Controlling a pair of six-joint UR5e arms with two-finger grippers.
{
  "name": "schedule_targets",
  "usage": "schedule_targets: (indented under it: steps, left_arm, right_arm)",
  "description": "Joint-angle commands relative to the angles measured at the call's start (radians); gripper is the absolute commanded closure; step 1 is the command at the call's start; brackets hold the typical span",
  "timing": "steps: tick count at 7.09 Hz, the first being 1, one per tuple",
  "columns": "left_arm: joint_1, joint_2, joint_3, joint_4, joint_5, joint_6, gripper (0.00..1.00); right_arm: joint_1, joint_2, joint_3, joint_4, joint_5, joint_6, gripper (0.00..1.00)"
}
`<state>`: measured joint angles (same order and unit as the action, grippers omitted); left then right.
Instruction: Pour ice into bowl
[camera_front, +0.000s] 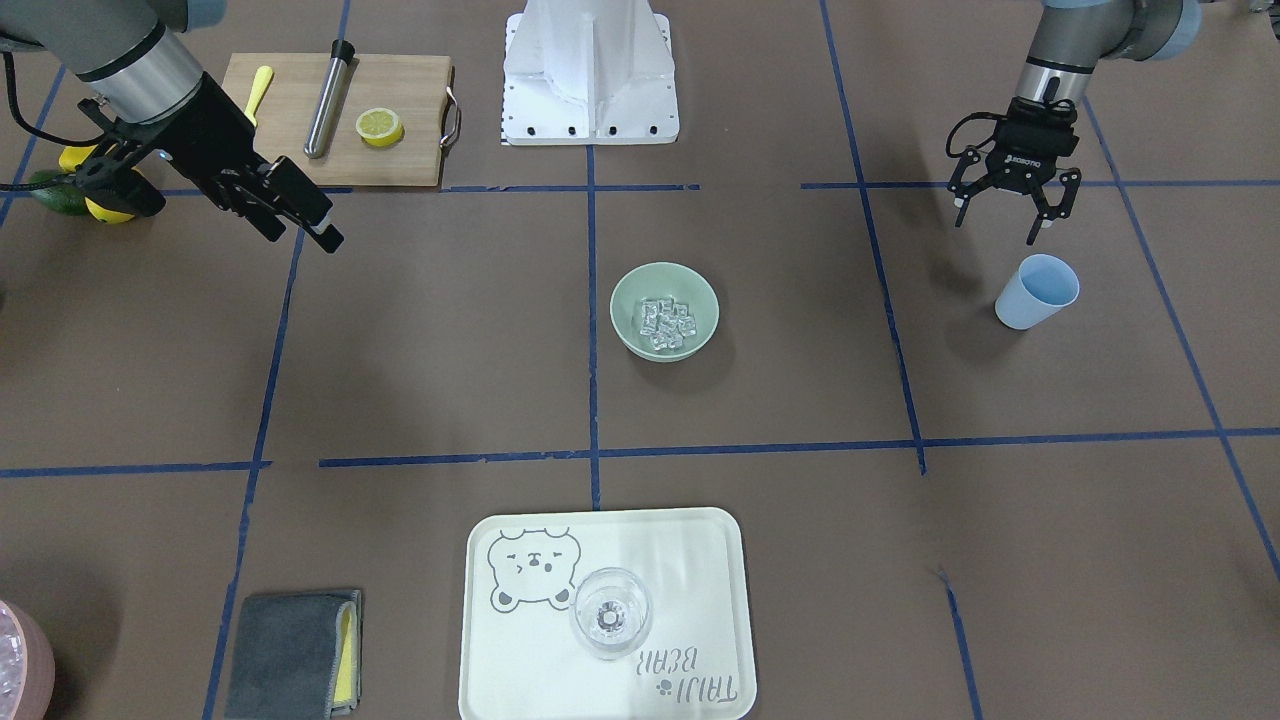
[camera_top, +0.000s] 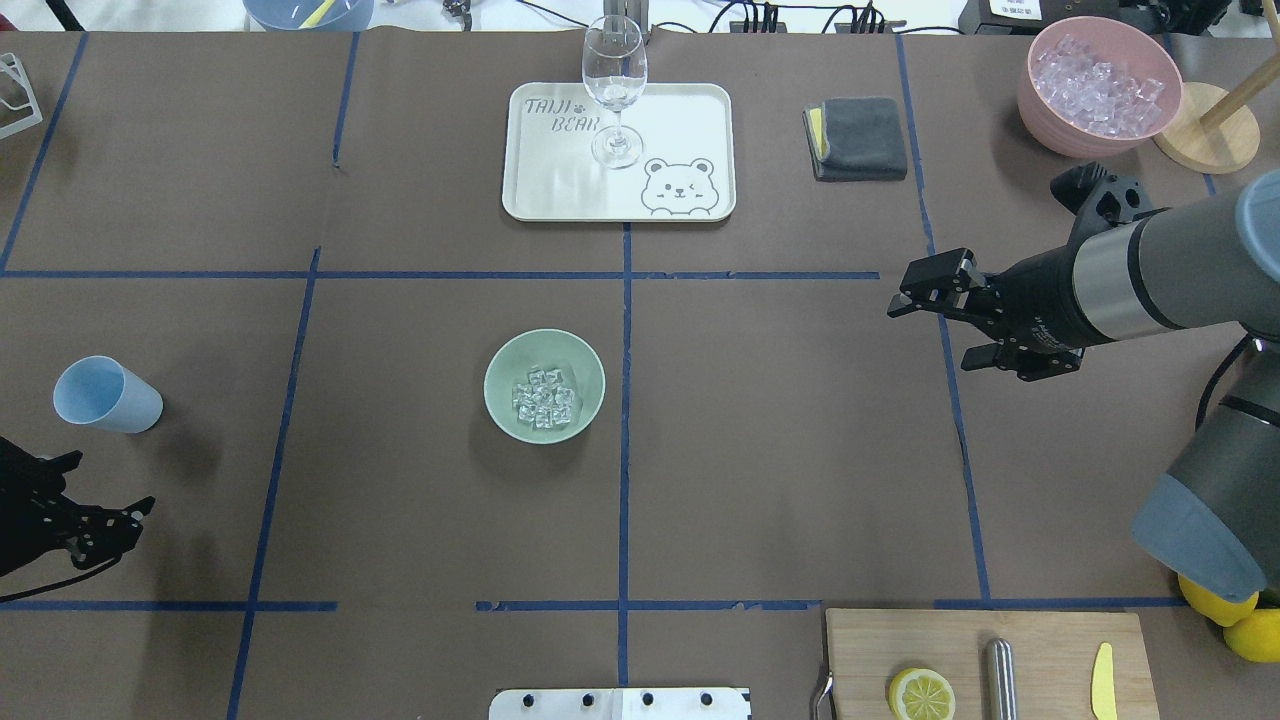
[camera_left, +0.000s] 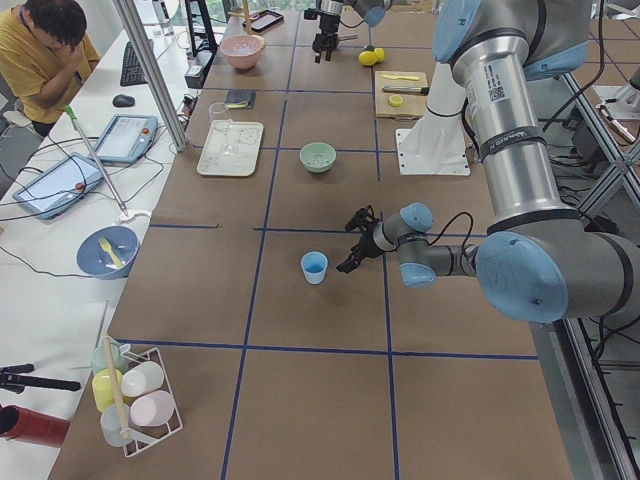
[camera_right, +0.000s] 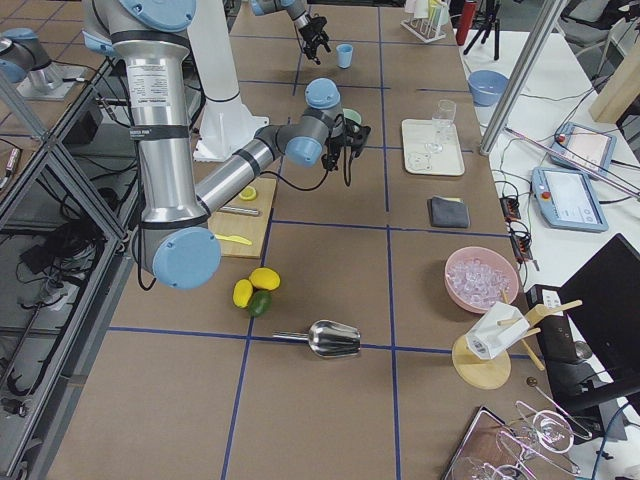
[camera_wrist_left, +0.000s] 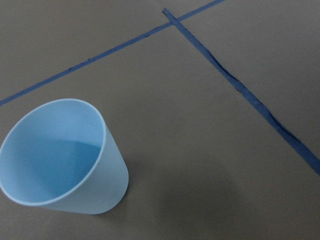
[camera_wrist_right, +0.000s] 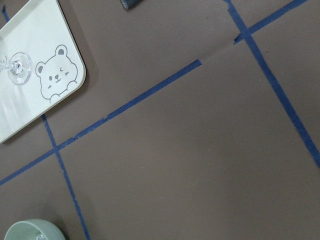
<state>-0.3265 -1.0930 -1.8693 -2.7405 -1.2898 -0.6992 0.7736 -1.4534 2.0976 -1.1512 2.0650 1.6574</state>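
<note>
The pale green bowl (camera_front: 702, 292) stands at the table's middle with several clear ice cubes (camera_front: 666, 322) inside; in the overhead view the bowl (camera_top: 503, 362) and the ice (camera_top: 546, 400) show the same. The light blue cup (camera_front: 1037, 290) stands upright and empty, also seen in the left wrist view (camera_wrist_left: 60, 160). My left gripper (camera_front: 1000, 225) is open and empty, hovering just behind the cup, apart from it. My right gripper (camera_top: 935, 332) is open and empty above bare table, well to the bowl's right.
A bear tray (camera_top: 690, 110) carries a wine glass (camera_top: 613, 90). A grey cloth (camera_top: 858, 138) and a pink container of ice (camera_top: 1098, 85) sit at the far right. A cutting board (camera_top: 1040, 640) holds a lemon half (camera_top: 921, 693), a metal rod and a yellow knife.
</note>
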Motion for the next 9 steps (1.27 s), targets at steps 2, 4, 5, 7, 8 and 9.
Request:
schedule_targets:
  steps: [2, 4, 5, 7, 8, 9]
  left_arm:
    - [-0.315, 0.018, 0.021, 0.001, -0.318, 0.382, 0.0]
    - [-0.567, 0.012, 0.053, 0.002, -0.493, 0.635, 0.0]
    - [-0.662, 0.001, 0.07, 0.007, -0.52, 0.683, 0.0]
    - [-0.767, -0.036, 0.082, 0.047, -0.569, 0.684, 0.0]
    - [-0.863, -0.112, 0.082, 0.168, -0.632, 0.684, 0.0]
    - [-0.932, -0.195, 0.081, 0.287, -0.682, 0.684, 0.0]
  right_arm:
    - [-0.086, 0.091, -0.004, -0.012, -0.014, 0.022, 0.0]
    - [-0.183, 0.218, -0.054, -0.06, -0.093, 0.068, 0.0]
    - [-0.213, 0.301, -0.07, -0.165, -0.109, 0.074, 0.0]
    - [-0.276, 0.428, -0.213, -0.188, -0.188, 0.076, 0.0]
    - [-0.313, 0.5, -0.323, -0.185, -0.263, 0.078, 0.0]
    - [-0.33, 0.552, -0.403, -0.183, -0.317, 0.096, 0.0]
